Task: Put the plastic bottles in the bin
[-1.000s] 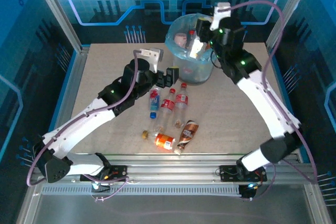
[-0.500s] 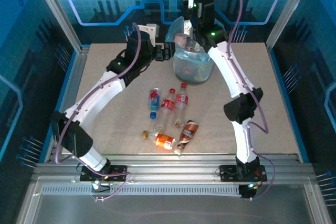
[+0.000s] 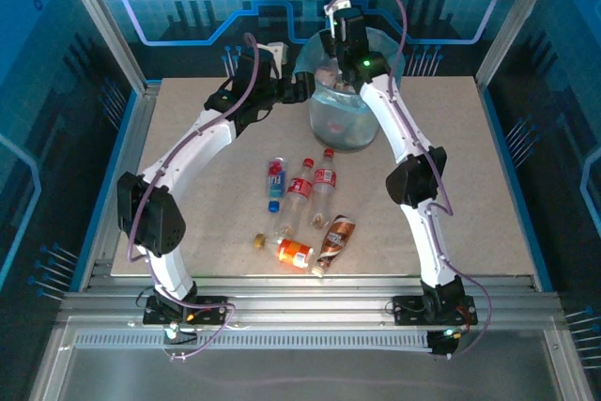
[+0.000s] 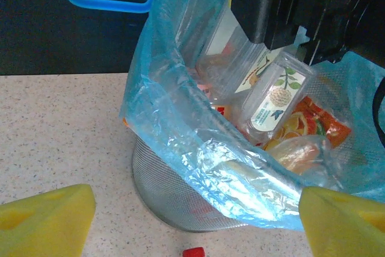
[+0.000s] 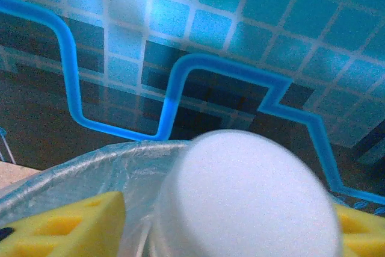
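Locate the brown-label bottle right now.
Top external view: the brown-label bottle lies on the table near the front edge, just right of the orange-label bottle.

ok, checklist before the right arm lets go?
1. Right gripper shut on bottle: ok, its white cap sits between the fingers.
2. Bottle over bin: ok, the bag-lined rim shows just below the cap.
3. Left gripper out of the drop path: ok, open and empty, beside the bin.
4. Room in bin: cannot tell, the bottles inside lie high.
5. Table cleared: not ok, five bottles lie on it.
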You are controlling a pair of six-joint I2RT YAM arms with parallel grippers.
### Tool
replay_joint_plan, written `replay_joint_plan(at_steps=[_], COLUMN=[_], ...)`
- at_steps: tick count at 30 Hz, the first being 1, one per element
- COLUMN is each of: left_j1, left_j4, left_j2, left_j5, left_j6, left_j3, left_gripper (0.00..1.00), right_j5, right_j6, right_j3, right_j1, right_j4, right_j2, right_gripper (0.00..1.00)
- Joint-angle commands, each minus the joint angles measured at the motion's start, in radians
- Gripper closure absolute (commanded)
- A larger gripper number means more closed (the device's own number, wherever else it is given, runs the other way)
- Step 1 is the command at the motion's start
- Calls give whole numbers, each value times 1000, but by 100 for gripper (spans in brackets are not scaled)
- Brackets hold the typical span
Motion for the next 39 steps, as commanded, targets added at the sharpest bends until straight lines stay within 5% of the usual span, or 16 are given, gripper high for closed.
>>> replay_joint_plan(at_steps=[1, 5, 20, 33, 39], left_j1=[5, 5, 6, 5, 5], left_j4=[-4, -14, -9, 4, 11], left_j2=[2, 2, 15, -35, -56], left_j5=[30, 26, 33, 14, 0], left_j6=[-19, -7, -31, -24, -14], left_j3=[40, 38, 34, -2, -24], left_gripper=[11, 11, 11, 12, 11], right_j5=[-50, -86, -133, -369, -359], right_j6=[78, 160, 159, 243, 265], right_j3=[-8, -17, -90, -80, -172], right_j1=[-32, -62, -91, -79, -80], right_j4=[-39, -102, -134, -85, -28], right_j2=[-32, -31, -40, -204, -271], right_gripper=[43, 49, 44, 18, 21])
